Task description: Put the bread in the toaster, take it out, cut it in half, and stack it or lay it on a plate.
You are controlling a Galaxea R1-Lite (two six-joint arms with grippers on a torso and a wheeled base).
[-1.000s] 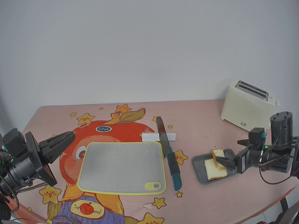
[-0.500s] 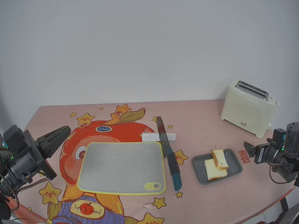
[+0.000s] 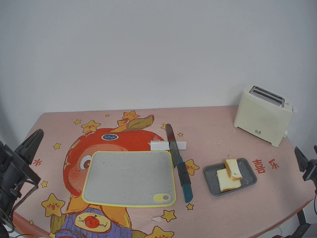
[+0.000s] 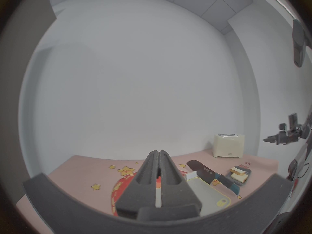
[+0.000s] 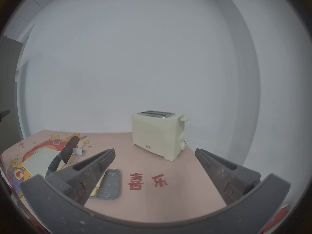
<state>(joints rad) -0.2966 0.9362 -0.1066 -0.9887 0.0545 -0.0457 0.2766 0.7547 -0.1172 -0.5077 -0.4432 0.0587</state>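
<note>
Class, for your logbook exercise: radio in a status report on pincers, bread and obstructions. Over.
Left pincer shut, empty. Right pincer open, empty. Two bread pieces overlapping on grey plate. Nothing blocking the plate.

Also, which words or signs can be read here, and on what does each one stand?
Toaster: small dark mark, too small to read.
Tablecloth: two big red Chinese characters by the plate; a blue oval label, lettering too small.
Knife: print on blade, blurred.
</note>
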